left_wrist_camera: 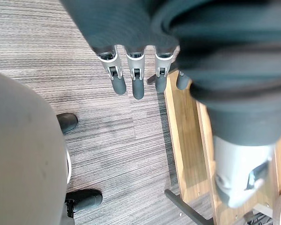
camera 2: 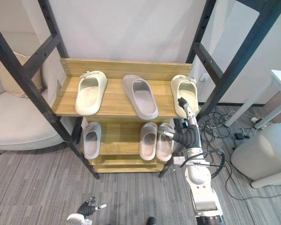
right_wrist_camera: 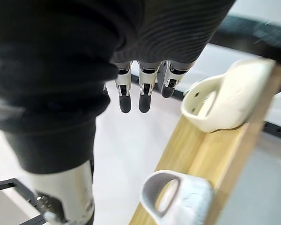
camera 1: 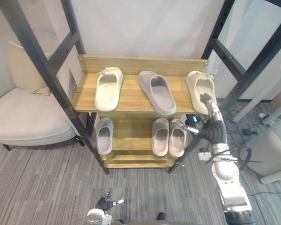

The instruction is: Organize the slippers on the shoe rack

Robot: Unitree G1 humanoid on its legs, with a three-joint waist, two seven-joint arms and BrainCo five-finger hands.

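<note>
— Where do the slippers sit?

— All on the rack [camera 1: 131, 99]. On the top shelf, a cream slipper [camera 1: 107, 89] lies toward 9 o'clock. A grey slipper [camera 1: 157, 92] lies in the middle, its toe angled to 11 o'clock. A second cream slipper [camera 1: 200, 88] lies at the 3 o'clock end. On the lower shelf, a small grey slipper [camera 1: 104, 136] lies toward 9 o'clock and a pale pair [camera 1: 160, 136] lies side by side, touching, toward 3 o'clock.

— And the right hand?

— The right hand [camera 1: 210, 108] is raised at the heel of the second cream slipper. Its fingers [right_wrist_camera: 140, 96] are straight and released, grasping nothing. I cannot tell if they touch the slipper.

— The left hand?

— The left hand [camera 1: 107, 202] hangs at 6 o'clock above the carpet [camera 1: 47, 187], fingers relaxed and grasping nothing. An armchair [camera 1: 23, 119] stands at 9 o'clock, beside the rack.
</note>
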